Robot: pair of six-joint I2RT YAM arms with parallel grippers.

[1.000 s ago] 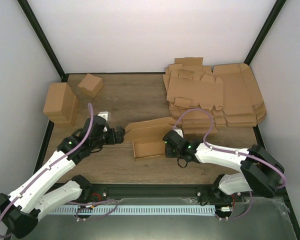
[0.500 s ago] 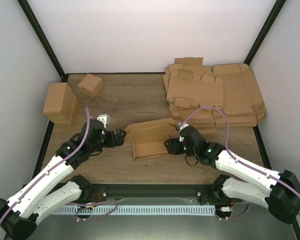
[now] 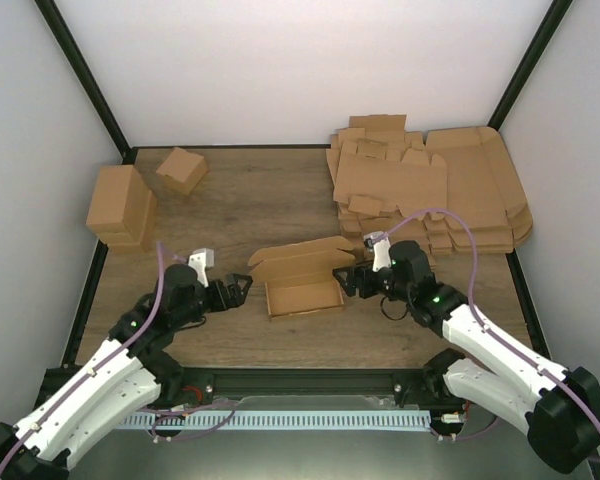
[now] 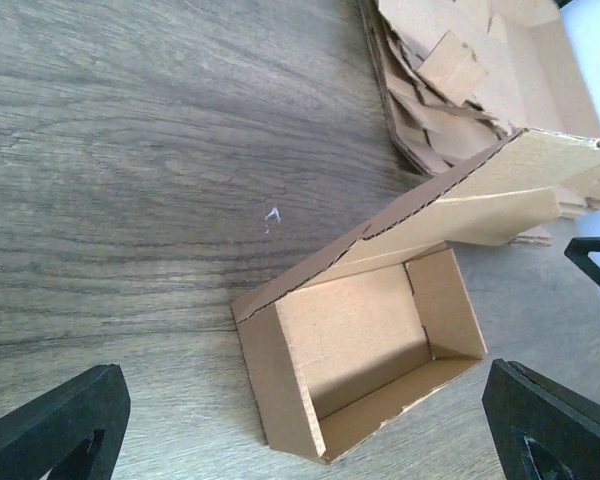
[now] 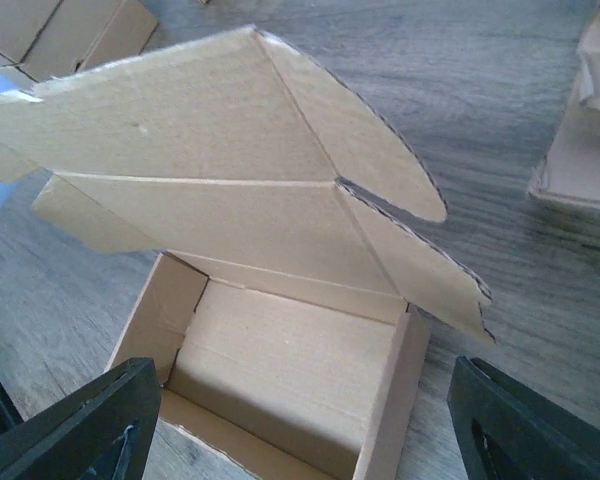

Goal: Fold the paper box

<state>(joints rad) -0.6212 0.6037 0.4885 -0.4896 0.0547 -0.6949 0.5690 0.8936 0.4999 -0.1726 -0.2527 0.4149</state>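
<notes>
While the paper box (image 3: 303, 297) is parked on the wooden table (image 3: 270, 205), roughly mid-table and toward the near edge, it's flanked by both grippers and gripped by neither. It's formed into a shallow oblong tray, open side up, walls stood up all round. The lid flap is hinged off the far long wall and is raised and tilted back, with its rounded side tabs stuck out unfolded.

The left gripper (image 3: 238, 290) is seen just off the tray's left end, jaws spread about as wide as they go, nothing held. In the left wrist view the fingers (image 4: 50, 425) are pushed out to the bottom corners, with only wood and the tray framed between them.

The right gripper (image 3: 352, 282) is placed right by the tray's right end, jaws also well apart, nothing clamped. Whether a fingertip is touching the cardboard can't be told from above. In the right wrist view its fingers (image 5: 80, 425) are set wide, with the tray's end framed between them.

Further back, a messy stack of flat cardboard sheets (image 3: 430, 195) is piled at the right, and a small cube-like box (image 3: 181, 169) plus a taller closed box (image 3: 120, 205) are kept at the far left
</notes>
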